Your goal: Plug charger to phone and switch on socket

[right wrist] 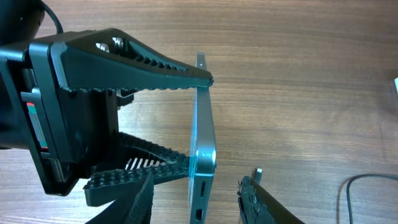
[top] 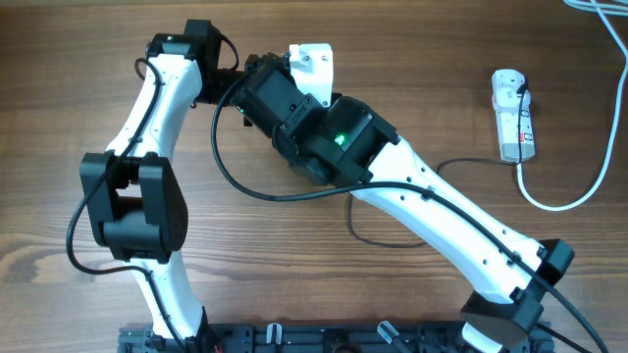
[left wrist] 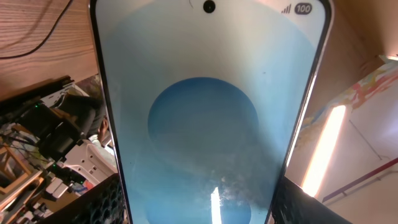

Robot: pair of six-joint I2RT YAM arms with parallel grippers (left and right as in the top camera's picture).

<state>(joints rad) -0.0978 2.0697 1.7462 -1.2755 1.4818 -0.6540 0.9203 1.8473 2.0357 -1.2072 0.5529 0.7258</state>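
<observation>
Cyan glass fills the left wrist view: the phone (left wrist: 205, 124) sits right under that camera, lifted clear of the wooden worktop (right wrist: 298, 74). The left gripper (right wrist: 198, 121) has it clamped, jaws fairly wide, one ribbed finger near the phone's upper end and the other lower down. From the right wrist the phone shows edge-on, its port end pointing toward that camera.

The right gripper (right wrist: 196, 194) hangs just below that port end, its fingers apart on either side of the phone and touching it on neither side. A small pale tip juts up at one fingertip. It may be the connector, but I cannot tell, and nothing visible sits clamped between those jaws.

Judging by this, the phone's handover from the left gripper to the right is in hand and not yet done. The next move calls for a firm hold on the phone by the right gripper, then for the left gripper to let go.

Further out, the charger (right wrist: 373, 177) lies as a thin black curve on the wood. The socket (top: 512, 118) rests well apart, at the far right of the worktop, its switch too small to read.
</observation>
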